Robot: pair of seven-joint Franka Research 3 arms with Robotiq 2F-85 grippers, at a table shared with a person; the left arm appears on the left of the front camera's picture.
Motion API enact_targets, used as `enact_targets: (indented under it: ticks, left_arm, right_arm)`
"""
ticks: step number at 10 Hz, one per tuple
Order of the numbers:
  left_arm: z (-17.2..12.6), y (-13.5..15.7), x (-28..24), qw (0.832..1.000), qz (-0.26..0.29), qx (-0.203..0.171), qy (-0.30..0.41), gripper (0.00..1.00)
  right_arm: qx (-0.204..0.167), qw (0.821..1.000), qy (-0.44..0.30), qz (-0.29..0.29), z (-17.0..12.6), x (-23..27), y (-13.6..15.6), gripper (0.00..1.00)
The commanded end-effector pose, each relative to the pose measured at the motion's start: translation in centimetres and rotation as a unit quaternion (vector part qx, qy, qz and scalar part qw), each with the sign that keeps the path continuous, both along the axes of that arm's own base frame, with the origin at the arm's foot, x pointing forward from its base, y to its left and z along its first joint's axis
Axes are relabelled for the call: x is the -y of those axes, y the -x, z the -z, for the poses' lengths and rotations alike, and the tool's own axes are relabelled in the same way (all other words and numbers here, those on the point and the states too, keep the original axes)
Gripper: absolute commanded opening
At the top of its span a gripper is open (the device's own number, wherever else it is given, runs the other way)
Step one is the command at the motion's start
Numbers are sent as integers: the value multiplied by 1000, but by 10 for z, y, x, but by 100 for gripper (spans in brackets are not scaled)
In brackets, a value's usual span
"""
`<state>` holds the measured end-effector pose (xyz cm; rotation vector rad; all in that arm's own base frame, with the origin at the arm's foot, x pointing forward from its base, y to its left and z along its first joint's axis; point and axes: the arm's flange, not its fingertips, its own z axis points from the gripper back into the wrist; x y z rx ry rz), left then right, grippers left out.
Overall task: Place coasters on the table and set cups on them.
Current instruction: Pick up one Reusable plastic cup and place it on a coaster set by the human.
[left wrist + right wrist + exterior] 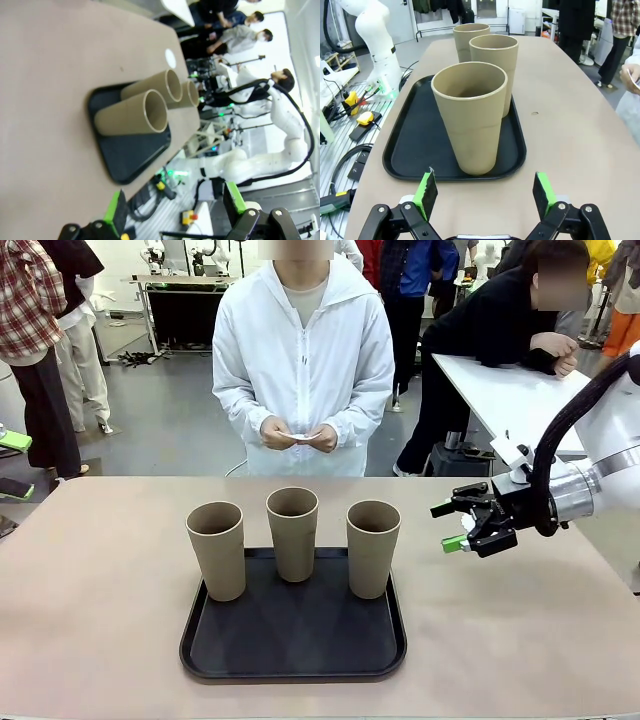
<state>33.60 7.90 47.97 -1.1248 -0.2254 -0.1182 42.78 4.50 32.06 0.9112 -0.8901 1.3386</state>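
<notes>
Front view: three tall tapered tan-brown tumblers (293,534) stand upright in a row on the black rectangular tray (290,645), which lies on the beige surface (100,580). Beyond its far edge a person in a white jacket (303,350) holds the small white paper coasters (303,437). My right pincer (447,526) hovers open and empty beside the tray, and my left pincer (173,192) is open too.

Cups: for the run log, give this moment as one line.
cups: three upright on black tray | coasters: in person's hands | right gripper: open, empty, beside tray | left gripper: open, empty
</notes>
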Motion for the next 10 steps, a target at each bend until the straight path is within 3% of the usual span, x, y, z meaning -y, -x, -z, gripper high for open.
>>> enact_targets:
  ticks: [1, 3, 7, 10]
  left_arm:
    - [-1, 0, 2, 1000, 0, 4, 4, 100]
    - [-1, 0, 2, 1000, 0, 4, 4, 100]
    - [-1, 0, 2, 1000, 0, 4, 4, 100]
    - [-1, 0, 2, 1000, 0, 4, 4, 100]
  right_arm:
    - [-1, 1000, -6, -2, 0, 0, 1, 100]
    - [-1, 1000, 10, -5, 9, -8, -1, 100]
    - [21, 999, -31, -8, 27, -44, -6, 100]
    - [9, 999, -43, -29, 40, -68, -9, 100]
